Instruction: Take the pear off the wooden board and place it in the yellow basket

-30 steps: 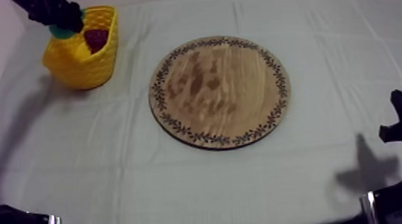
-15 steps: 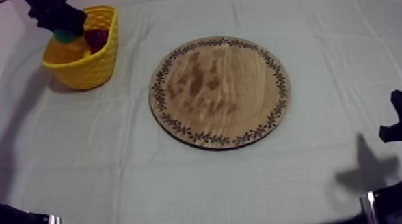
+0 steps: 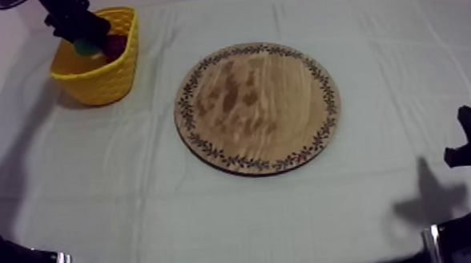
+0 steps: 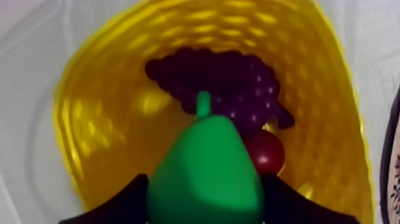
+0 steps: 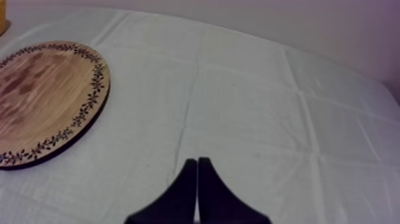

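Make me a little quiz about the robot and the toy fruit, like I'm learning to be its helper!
1. True or false: there is fruit lying on the wooden board.
2. What lies inside the yellow basket? A) a banana. B) a bunch of grapes and a small red fruit. C) nothing at all.
3. Fill the gap: the left gripper, over the basket, is open around the ____.

Key: 1 false, the board is bare. 2 B. 3 pear.
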You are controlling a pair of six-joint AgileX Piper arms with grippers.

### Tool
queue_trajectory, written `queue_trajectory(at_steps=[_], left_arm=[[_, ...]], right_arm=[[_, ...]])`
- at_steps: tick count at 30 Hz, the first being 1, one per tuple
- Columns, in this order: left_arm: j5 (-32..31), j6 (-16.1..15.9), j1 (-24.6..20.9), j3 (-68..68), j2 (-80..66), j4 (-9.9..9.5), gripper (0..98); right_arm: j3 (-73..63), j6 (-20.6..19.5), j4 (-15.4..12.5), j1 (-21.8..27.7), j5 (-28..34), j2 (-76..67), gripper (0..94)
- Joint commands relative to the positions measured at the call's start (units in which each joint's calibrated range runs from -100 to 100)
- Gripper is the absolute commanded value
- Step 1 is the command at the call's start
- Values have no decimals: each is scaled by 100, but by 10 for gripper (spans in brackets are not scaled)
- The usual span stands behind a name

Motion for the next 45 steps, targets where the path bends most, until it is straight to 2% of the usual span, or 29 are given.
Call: queue_trajectory(at_steps=[1, 8, 13, 16, 18, 19, 21, 24, 25, 27, 30, 36, 45], left_arm=[[101, 50, 2, -110, 3, -12, 776], [354, 217, 26, -271, -46, -160, 934], [343, 280, 20, -242, -134, -239, 953], [243, 368, 21, -190, -259, -302, 927], [133, 471, 33, -157, -375, -368, 859], [94, 508, 40, -157, -444, -394, 794], [5, 550, 48, -160, -610, -433, 621], [-297, 460, 41, -61, -932, -430, 270], [-381, 377, 30, 14, -1056, -403, 189], [-482, 286, 11, 175, -1318, -342, 93], [-594, 263, -26, 473, -1763, -233, 32], [-1040, 291, -111, 1525, -2995, -66, 4], [-2627, 672, -292, 4190, -5944, -241, 0]], right_arm=[[5, 0, 2, 0, 1, -5, 5], [5, 0, 2, 0, 1, -5, 5], [5, -2, 2, 0, 1, -5, 5], [5, -2, 2, 0, 1, -5, 5], [5, -1, 2, 0, 1, -5, 5], [5, -2, 2, 0, 1, -5, 5], [5, -1, 2, 0, 1, -5, 5], [5, 0, 2, 0, 1, -5, 5], [5, 0, 2, 0, 1, -5, 5], [5, 0, 2, 0, 1, -5, 5], [5, -1, 2, 0, 1, -5, 5], [5, -3, 2, 0, 1, -5, 5], [5, 0, 2, 0, 1, -5, 5]])
